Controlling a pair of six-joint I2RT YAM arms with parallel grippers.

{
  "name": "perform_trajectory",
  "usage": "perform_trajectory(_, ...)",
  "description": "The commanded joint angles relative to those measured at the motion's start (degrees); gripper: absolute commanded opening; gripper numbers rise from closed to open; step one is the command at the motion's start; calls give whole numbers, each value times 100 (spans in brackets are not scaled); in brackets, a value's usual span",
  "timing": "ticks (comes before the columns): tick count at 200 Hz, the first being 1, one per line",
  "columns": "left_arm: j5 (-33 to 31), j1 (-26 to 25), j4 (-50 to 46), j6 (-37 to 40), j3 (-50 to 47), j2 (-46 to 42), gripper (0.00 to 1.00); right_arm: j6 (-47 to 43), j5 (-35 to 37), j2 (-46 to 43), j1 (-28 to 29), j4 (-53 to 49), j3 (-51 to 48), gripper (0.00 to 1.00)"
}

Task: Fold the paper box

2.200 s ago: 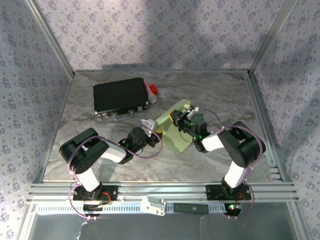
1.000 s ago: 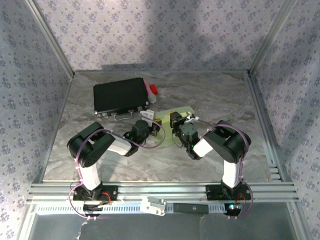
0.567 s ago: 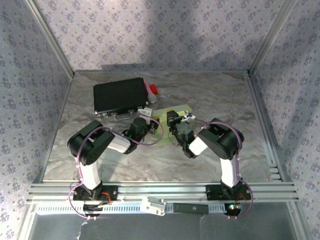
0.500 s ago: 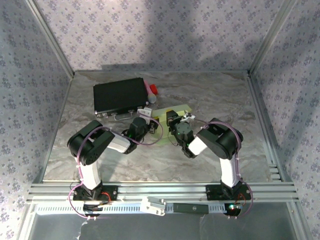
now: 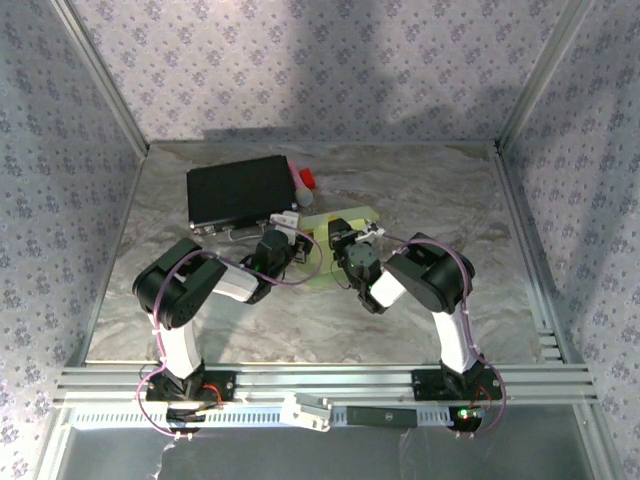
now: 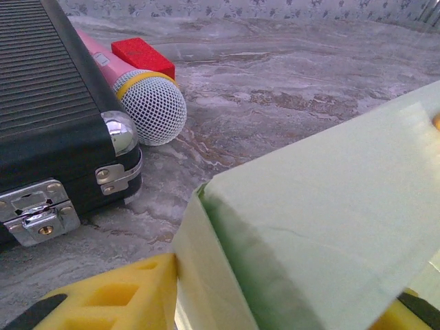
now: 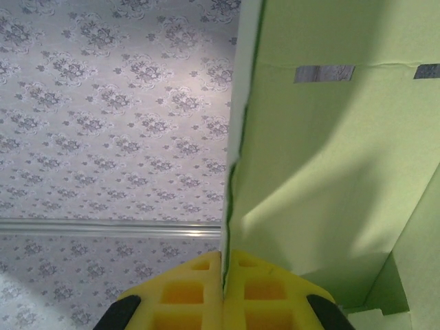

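The paper box [image 5: 357,217], pale green thin card, is held up off the table between both arms, just in front of the black case. In the left wrist view the paper box [image 6: 323,227] shows a folded corner with a flat top and a side wall. My left gripper [image 6: 275,313] grips that body, its yellow fingers [image 6: 117,295] pressed against the side wall. My right gripper [image 7: 223,275] is shut on a thin upright edge of the paper box [image 7: 323,172]. From above, the left gripper [image 5: 296,243] and right gripper [image 5: 343,240] sit close together.
A flat black case [image 5: 240,193] with metal latches lies at the back left, very near the left gripper. Beside the black case [image 6: 48,117] lie a pink microphone [image 6: 151,106] and a small red block [image 6: 141,55]. Patterned walls enclose the marble table [image 5: 430,300].
Both grippers have carried the box toward the back left, closer to the black case, and drawn nearer each other. The card now looks more compact than before.
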Motion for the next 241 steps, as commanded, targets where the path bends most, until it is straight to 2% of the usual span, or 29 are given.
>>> perform_trajectory(1,307,-14,434,-55,334,54,41,-77,-261,350,152,-577,-39,0)
perform_trajectory(58,107,-12,384,-97,415,249,39,83,-261,360,137,-577,32,0)
perform_trajectory(80,3,-9,464,-141,433,359,34,122,-285,343,127,-577,51,0)
perform_trajectory(91,-45,-17,471,-146,464,416,28,165,-296,334,121,-578,52,0)
perform_trajectory(117,-65,-31,498,-188,569,564,0,235,-323,351,120,-587,74,0)
perform_trajectory(175,-5,-49,652,-177,644,774,0,434,-358,404,88,-586,78,0)
perform_trajectory(215,93,-49,475,-150,765,810,20,542,-360,441,103,-586,106,0)
perform_trajectory(241,122,-49,388,-168,854,912,22,649,-340,442,104,-590,99,0)
